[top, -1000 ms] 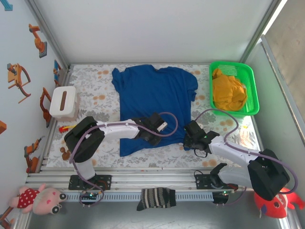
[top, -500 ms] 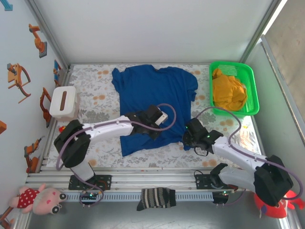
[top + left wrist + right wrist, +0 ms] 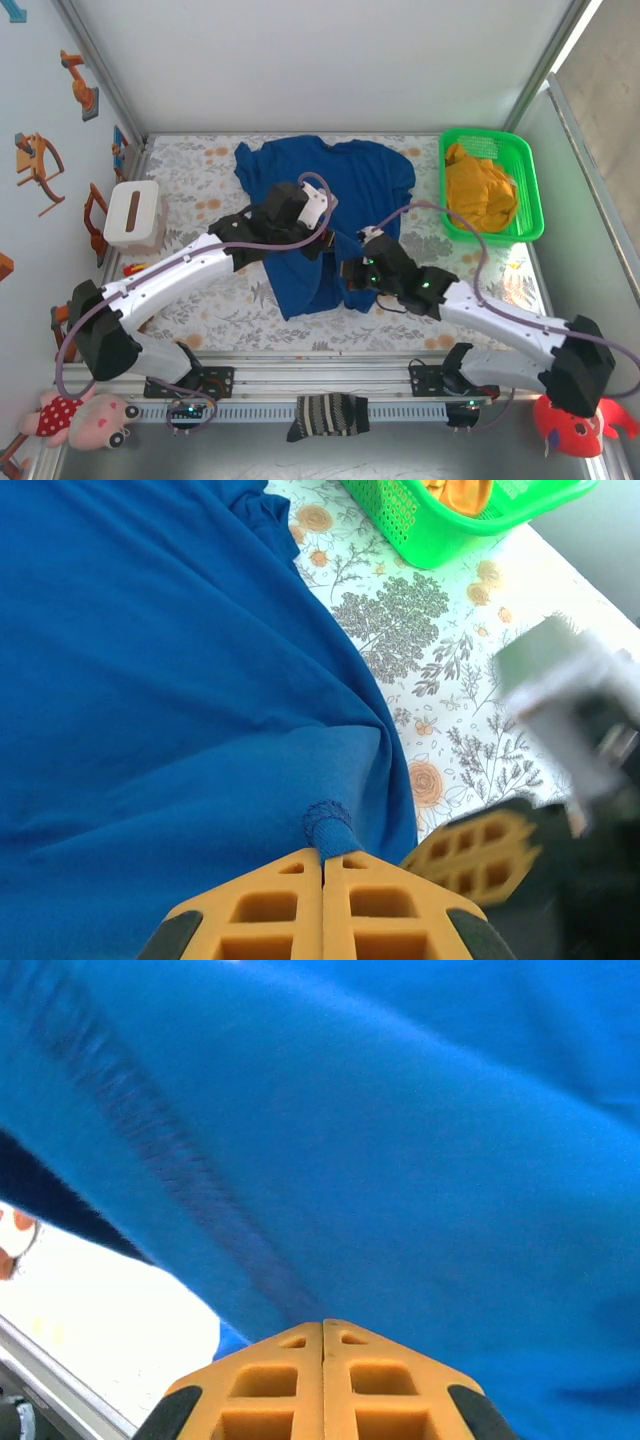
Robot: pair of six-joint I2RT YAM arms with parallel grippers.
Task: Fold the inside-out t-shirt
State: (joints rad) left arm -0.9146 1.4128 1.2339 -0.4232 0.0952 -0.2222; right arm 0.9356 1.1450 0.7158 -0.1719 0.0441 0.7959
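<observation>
The inside-out t-shirt [image 3: 350,185] is royal blue and lies mid-table, collar toward the back, with its lower part pulled up into a narrowed, bunched fold. My left gripper [image 3: 320,242] hovers over the shirt's middle, and in the left wrist view it [image 3: 323,852] is shut on a small pinch of the blue hem [image 3: 330,830]. Just to its right, my right gripper [image 3: 352,274] holds the neighbouring edge. In the right wrist view that gripper [image 3: 322,1325] is shut on blue cloth [image 3: 400,1160], a seam running down to the jaws. An orange finger [image 3: 470,855] of the right gripper shows beside the left one.
A green basket [image 3: 530,190] holding a mustard-yellow garment [image 3: 480,195] stands at the back right. A white box [image 3: 135,215] sits at the left. A dark striped sock [image 3: 328,413] hangs on the front rail. Flowered table cover [image 3: 200,180] lies bare left of the shirt.
Both grippers have travelled from the shirt's front hem toward the back, taking the hem along. The lower part of the shirt has lifted and bunched toward the middle.
</observation>
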